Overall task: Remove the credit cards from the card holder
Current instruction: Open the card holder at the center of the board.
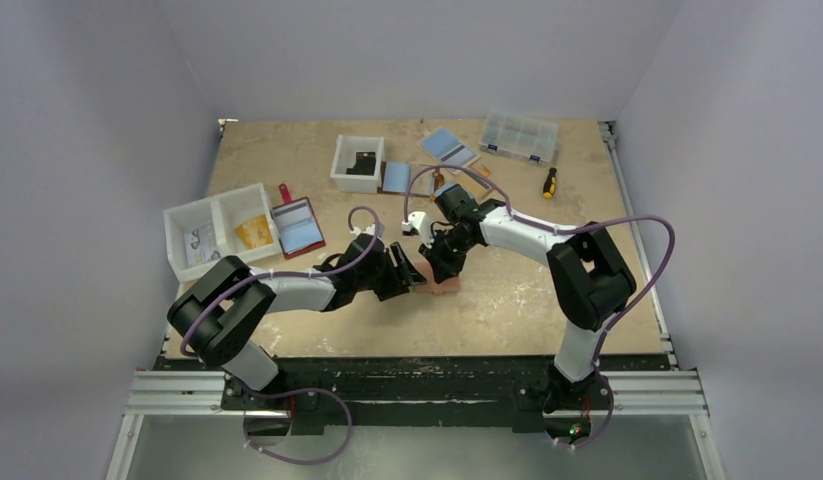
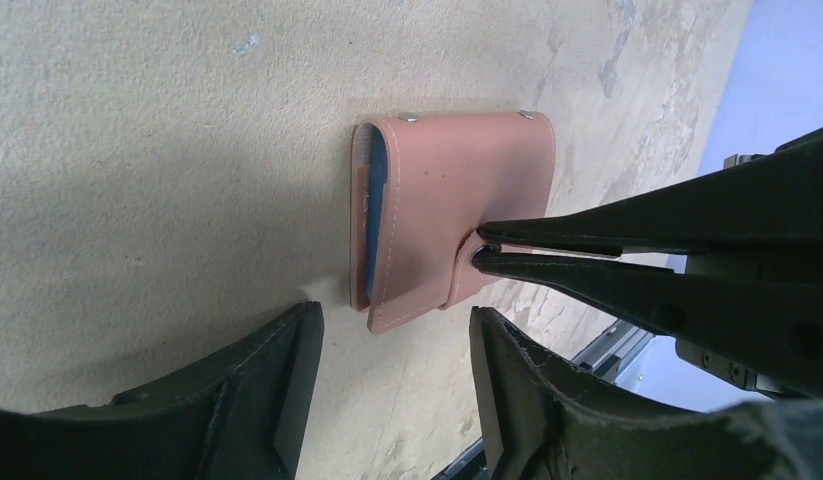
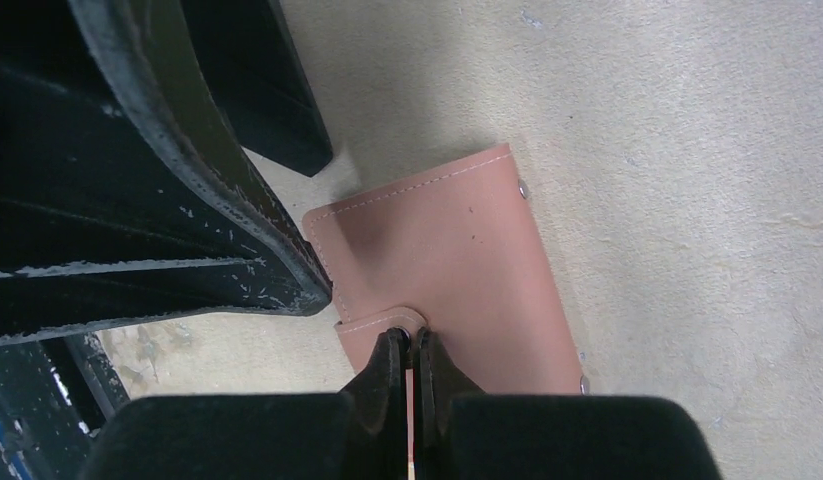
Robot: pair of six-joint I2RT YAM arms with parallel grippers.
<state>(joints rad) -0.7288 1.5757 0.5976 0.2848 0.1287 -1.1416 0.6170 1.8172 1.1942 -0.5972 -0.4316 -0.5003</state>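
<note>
Pinching only the small closure tab (image 3: 382,322) at the lower edge of the card holder (image 3: 457,260), with the right gripper (image 3: 407,335) clamped tight on that tab at the bottom centre of the right wrist view. Risks hauling the whole folded holder up off the table (image 3: 687,150) instead of peeling the flap open, with no hold yet on the body; risks slipping off so thin a tab under a sharp pull, too. Leaves the left gripper (image 2: 392,340) spread wide and grasping nothing along the bottom edge of the left wrist view, nearest the lens, just short of the holder's lower corner and apparently not touching it. Could nudge the holder askew against the right fingertips (image 2: 607,222) reaching in from the right edge, if brought down off-centre. Beyond those open fingers, lying flat and shut at mid-frame, showing a sliver of the light blue credit card (image 2: 379,190) along its open left side; hiding the dark grey card, if inside. Farther out, from above, sitting just below the centre of the frame, between both grippers.
</note>
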